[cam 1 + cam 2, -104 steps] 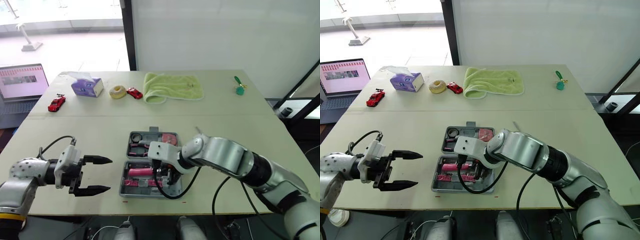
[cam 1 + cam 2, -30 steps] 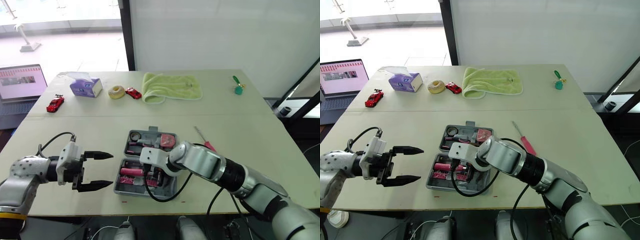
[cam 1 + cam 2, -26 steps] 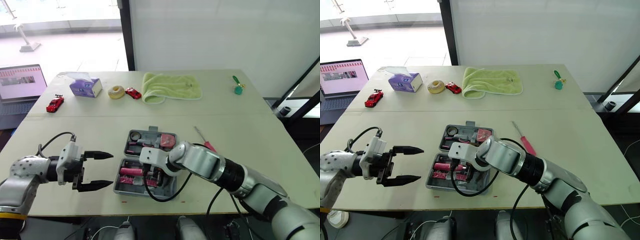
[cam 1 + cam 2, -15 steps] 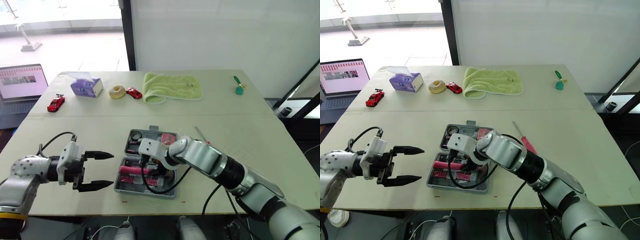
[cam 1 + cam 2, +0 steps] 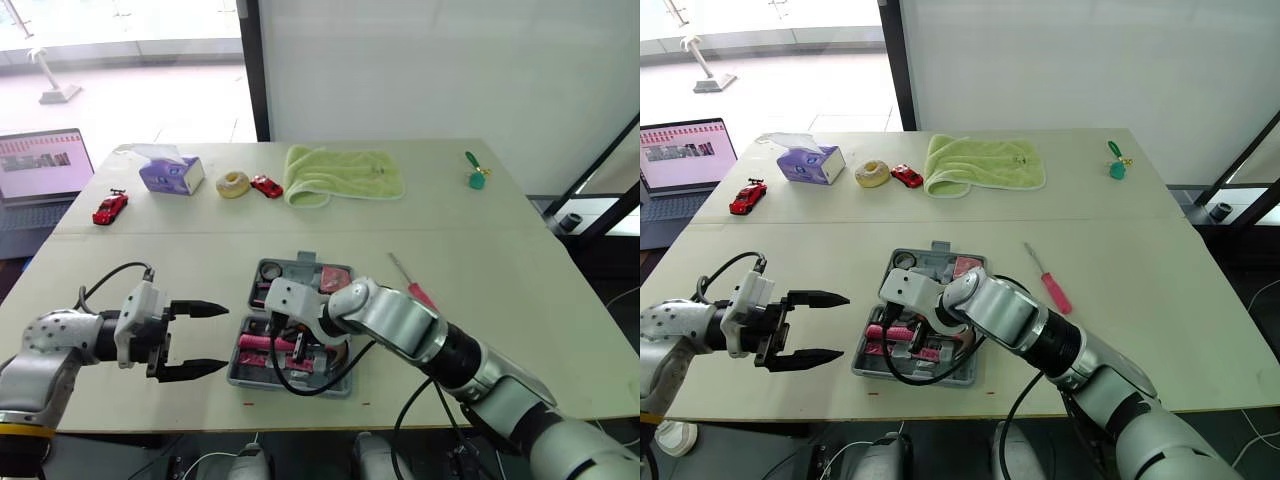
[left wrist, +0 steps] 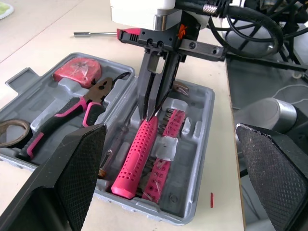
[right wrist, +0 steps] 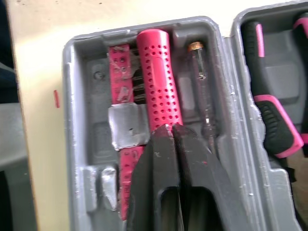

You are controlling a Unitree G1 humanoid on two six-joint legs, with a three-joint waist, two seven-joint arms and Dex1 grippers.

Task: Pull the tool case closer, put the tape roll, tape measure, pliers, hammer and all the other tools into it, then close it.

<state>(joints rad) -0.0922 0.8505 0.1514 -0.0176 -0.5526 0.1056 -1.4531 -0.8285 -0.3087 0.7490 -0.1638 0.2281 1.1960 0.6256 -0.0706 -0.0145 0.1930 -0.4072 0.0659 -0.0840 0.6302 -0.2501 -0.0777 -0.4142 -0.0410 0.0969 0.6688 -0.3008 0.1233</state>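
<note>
- The left gripper (image 5: 190,340) is hovering over the table's front edge, just left of the tool case (image 6: 199,139), with its fingers spread wide and holding nothing.
- The case is lying open near the front edge, between the two arms.
- The right gripper (image 7: 171,132) is reaching down into the near half of the case. Its fingers are pressed together and their tips are resting on one end of a pink dotted handle (image 7: 158,77), without pinching it.
- That handle is lying lengthwise in its slot, pointing straight away from the fingertips, with a clear-handled tester (image 7: 201,86) just beside it.
- The pliers (image 6: 72,113) are sitting in the far half of the case.
- A screwdriver (image 5: 415,288) is lying on the table just right of the case and apart from it. Its long axis is running far-left to near-right, pink handle nearest. It is probably the next pick, and the right arm is the nearer one.
- No brand or label is showing on the tools. The print on the tissue box (image 5: 172,173) and the laptop (image 5: 45,165) screen is too small to read.
</note>
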